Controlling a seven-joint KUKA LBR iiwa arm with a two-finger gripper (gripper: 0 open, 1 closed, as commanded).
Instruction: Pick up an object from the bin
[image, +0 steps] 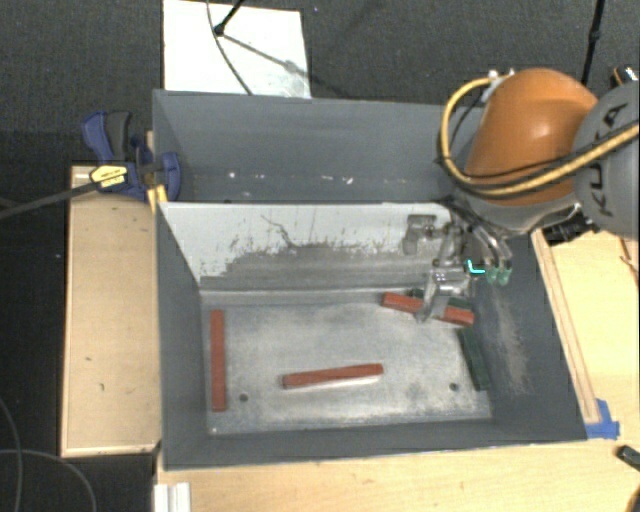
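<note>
Fingers stand low at the foot of the back wall of the grey metal bin, drawn in on the middle of a short red-brown flat stick. Its two ends show to either side of them, so the grip looks closed on it. Whether the stick rests on the bin floor or hangs just off it, I cannot tell. The step in hand appears to be the lift. It likely goes best as a straight rise with the pinch kept firm, since a hold near the middle should balance the stick. The wall is close behind the fingers, and a dark green flat stick lies near, in front and to their right. A longer red-brown stick with a pale end and a red stick by the side wall lie well apart to their left.
</note>
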